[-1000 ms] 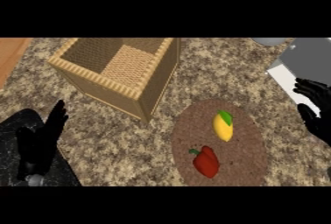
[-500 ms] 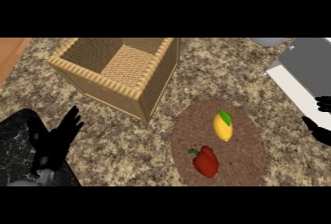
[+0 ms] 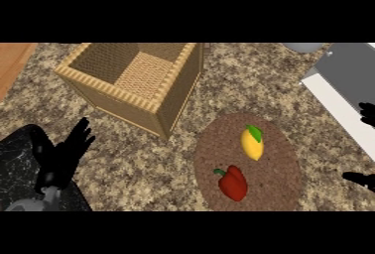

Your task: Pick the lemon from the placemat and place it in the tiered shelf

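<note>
A yellow lemon (image 3: 252, 144) with a green leaf lies on the upper part of a round brown placemat (image 3: 282, 168). The woven wicker shelf (image 3: 176, 94) stands at the upper left, its open top showing a divided inside. My left hand (image 3: 62, 158) rests at the lower left, fingers straight and pointing up, well left of the placemat. Only fingertips of my right hand (image 3: 364, 178) show at the right edge, apart from the lemon.
A red bell pepper (image 3: 233, 182) lies on the placemat just below the lemon. A grey and white appliance (image 3: 348, 84) fills the upper right corner. A dark object (image 3: 18, 168) sits behind my left hand. The counter is speckled granite.
My right hand has drawn back towards the right edge, leaving only fingertips in view. My left hand has shifted slightly right. The lemon and pepper have not moved.
</note>
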`<act>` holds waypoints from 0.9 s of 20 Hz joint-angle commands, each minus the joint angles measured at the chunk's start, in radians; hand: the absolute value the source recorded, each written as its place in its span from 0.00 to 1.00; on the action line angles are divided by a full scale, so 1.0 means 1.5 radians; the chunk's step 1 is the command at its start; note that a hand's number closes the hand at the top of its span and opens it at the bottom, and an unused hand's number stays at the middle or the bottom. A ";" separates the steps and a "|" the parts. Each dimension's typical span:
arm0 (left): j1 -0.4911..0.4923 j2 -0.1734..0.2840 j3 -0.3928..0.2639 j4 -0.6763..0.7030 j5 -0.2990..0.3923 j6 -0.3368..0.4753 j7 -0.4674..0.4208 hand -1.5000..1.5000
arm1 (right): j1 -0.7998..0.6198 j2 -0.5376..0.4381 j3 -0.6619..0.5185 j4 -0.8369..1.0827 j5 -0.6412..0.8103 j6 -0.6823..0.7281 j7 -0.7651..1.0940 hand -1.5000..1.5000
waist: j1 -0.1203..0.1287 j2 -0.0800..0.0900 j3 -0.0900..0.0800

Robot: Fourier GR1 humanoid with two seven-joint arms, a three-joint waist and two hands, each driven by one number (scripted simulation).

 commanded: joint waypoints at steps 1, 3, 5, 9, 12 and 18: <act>-0.010 -0.014 0.005 0.049 -0.004 -0.013 -0.003 0.50 | 0.019 -0.036 0.013 -0.148 -0.029 0.034 0.133 0.00 | -0.007 0.004 -0.005; -0.023 -0.013 0.018 0.060 0.004 -0.025 0.003 0.50 | -0.026 -0.052 0.030 -0.146 -0.017 0.036 0.199 0.00 | 0.002 0.006 -0.005; -0.015 -0.007 0.015 0.039 0.000 -0.030 0.007 0.50 | -0.032 -0.065 0.054 -0.211 0.008 0.016 0.285 0.00 | 0.003 0.005 -0.005; -0.017 -0.020 0.008 0.043 -0.016 -0.029 -0.001 0.50 | -0.126 -0.029 0.137 -0.226 0.089 -0.060 0.454 0.00 | 0.017 0.008 -0.005; -0.037 -0.014 0.031 0.070 -0.012 -0.044 -0.001 0.50 | -0.175 0.008 0.184 -0.215 0.159 -0.094 0.529 0.00 | 0.014 0.008 -0.005; 0.006 -0.056 -0.007 0.025 -0.046 -0.015 0.007 0.50 | -0.284 0.056 0.253 -0.166 0.219 -0.067 0.675 0.00 | 0.018 0.007 -0.004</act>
